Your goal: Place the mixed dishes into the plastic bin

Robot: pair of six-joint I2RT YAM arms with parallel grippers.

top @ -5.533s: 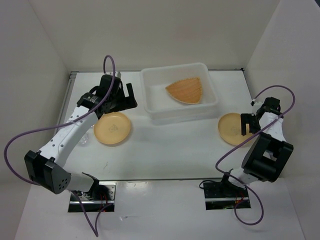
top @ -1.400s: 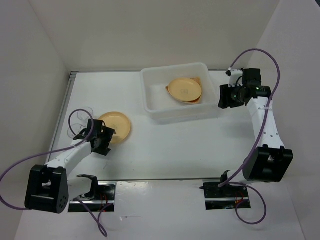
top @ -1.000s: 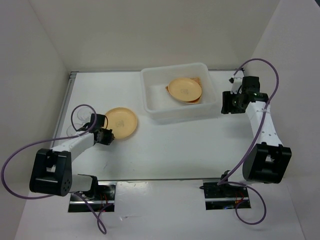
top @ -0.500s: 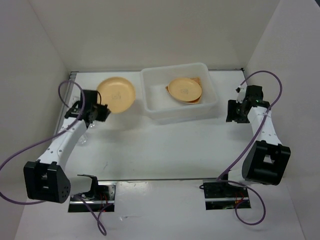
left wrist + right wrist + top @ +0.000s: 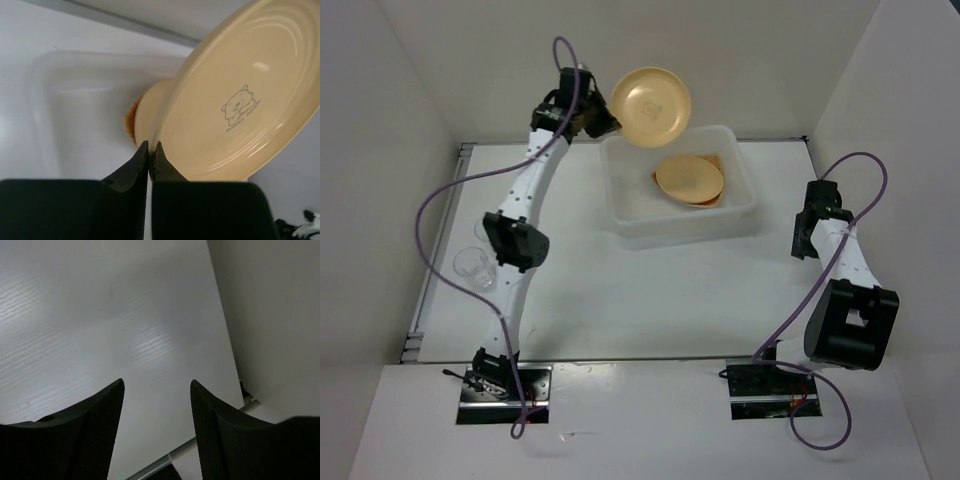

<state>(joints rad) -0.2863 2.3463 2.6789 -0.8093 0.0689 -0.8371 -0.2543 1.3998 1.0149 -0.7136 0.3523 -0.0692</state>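
The left claw [image 5: 150, 148] is shut tight on the rim of a round orange-yellow plate [image 5: 651, 107], the two fingertips pinching its edge. The plate is held in the air, tilted with its face turned toward the overhead camera, above the far left corner of the bin [image 5: 680, 225]. A small bear print is seen on its face in the left wrist view. The left arm is stretched far out toward the back edge of the counter [image 5: 650, 290].

The bin stands on the counter at the middle of the far edge. A second plate [image 5: 690, 180] of the same colour lies inside it, toward its right half, resting on the tan plate [image 5: 718, 161], of which only an edge and a corner are seen beneath.

A clear cup [image 5: 470, 265] stands near the left edge of the counter, well apart from the bin.

The right claw [image 5: 156, 385] is parted about halfway and nothing is held between its fingers. It is found near the right edge of the counter, beside the bin's right end but apart from it, with bare counter below it.
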